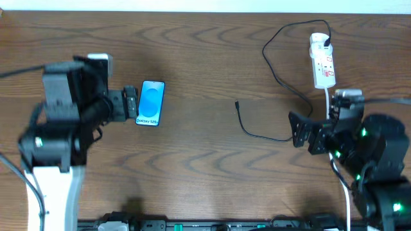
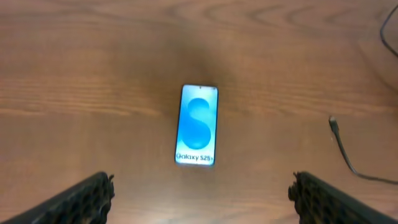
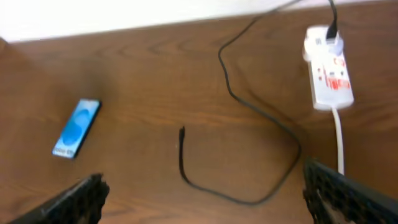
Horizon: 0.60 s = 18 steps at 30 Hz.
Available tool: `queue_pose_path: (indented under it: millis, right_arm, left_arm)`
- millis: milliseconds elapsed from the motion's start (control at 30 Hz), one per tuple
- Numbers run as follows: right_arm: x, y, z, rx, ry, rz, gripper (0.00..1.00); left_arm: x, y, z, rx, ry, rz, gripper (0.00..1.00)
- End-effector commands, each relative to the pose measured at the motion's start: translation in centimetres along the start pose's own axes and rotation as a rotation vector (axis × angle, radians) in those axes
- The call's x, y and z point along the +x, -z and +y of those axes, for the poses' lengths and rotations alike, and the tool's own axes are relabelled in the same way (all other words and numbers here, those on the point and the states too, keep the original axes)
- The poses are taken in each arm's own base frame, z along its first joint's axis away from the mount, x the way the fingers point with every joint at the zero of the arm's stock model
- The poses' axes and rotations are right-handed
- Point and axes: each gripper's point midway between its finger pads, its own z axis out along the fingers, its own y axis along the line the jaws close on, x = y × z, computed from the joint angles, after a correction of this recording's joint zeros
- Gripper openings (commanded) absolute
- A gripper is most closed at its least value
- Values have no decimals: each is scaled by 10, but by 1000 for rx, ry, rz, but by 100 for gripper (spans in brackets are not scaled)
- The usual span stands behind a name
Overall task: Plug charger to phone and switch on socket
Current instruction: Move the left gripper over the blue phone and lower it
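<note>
Big brown wooden table (image 1: 205,51) takes up the whole scene. The left arm (image 1: 58,122) sits on the left side and the right arm (image 1: 379,154) is at the near right.

The left gripper (image 1: 131,104) points right at the phone with its jaws spread wide. In its wrist view both fingers (image 2: 87,199) sit at the bottom corners with nothing between them but bare wood. Same story for the right gripper (image 1: 297,130): jaws wide apart, holding nothing, pointing left.

The socket (image 1: 323,61) is a white strip lying far right, and its thick white cord (image 3: 339,137) runs toward the near edge by the right arm. Can't tell from here if its switches are on or off.

The phone (image 1: 151,102) lies flat left of centre, blue screen up and lit, just ahead of the left gripper but not touched.

The charger (image 1: 276,70) has its plug (image 1: 327,43) stuck in the far end of the socket. The cable loops left, comes back nearer past the right gripper and curls left. Its connector tip (image 1: 237,103) lies loose on the wood right of centre, well apart from the phone
</note>
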Motion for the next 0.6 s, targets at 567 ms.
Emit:
queue_pose_path:
  millis: [567]
  right_arm:
    - [-40,-14,30,-149,99,131,99]
  left_arm:
    - [-26,-18,-9,53,-3,158,93]
